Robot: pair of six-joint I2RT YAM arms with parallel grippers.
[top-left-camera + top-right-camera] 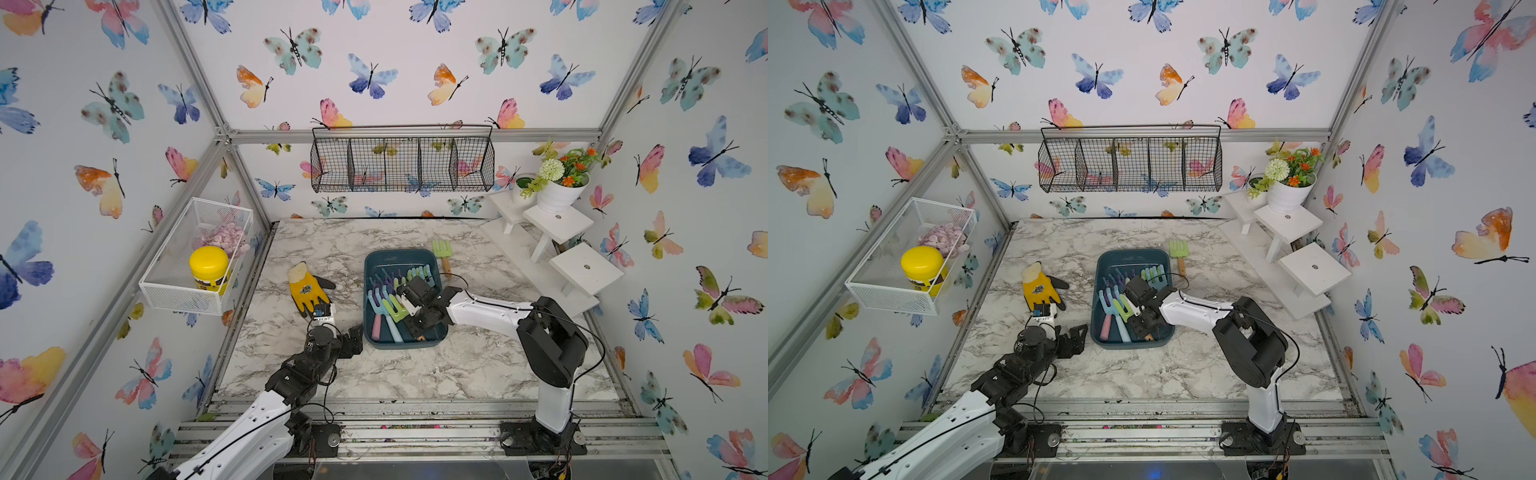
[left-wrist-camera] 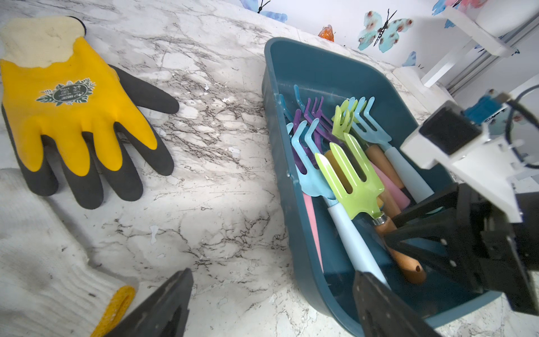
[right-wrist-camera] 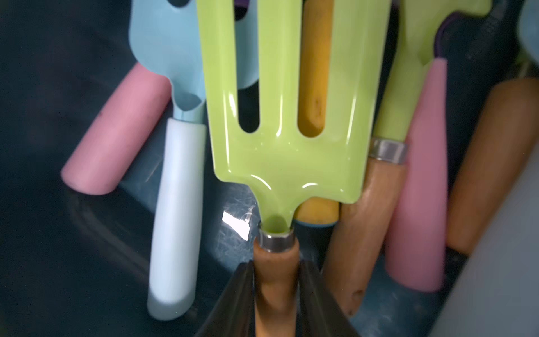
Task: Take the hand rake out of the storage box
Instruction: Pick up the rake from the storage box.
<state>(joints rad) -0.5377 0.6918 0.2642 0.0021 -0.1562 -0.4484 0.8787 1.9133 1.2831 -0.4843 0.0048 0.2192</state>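
Within storage box [image 1: 399, 259], rake [image 1: 398, 311], tines rearward

The right gripper [image 3: 275, 271] has black fingers [image 3: 230, 309] flanking a lime-green hand rake [image 3: 280, 163] with a tan handle. Beside them are a pink handle [image 3: 116, 131] and a pale-blue handle [image 3: 178, 218], with the dark teal storage box [image 2: 320, 67] beneath.

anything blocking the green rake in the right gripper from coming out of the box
Nothing visible does. The green rake lies on top of the other rakes, the right gripper closed on its handle, and the storage box is open above. The left gripper sits open beside the box, away from the rake.
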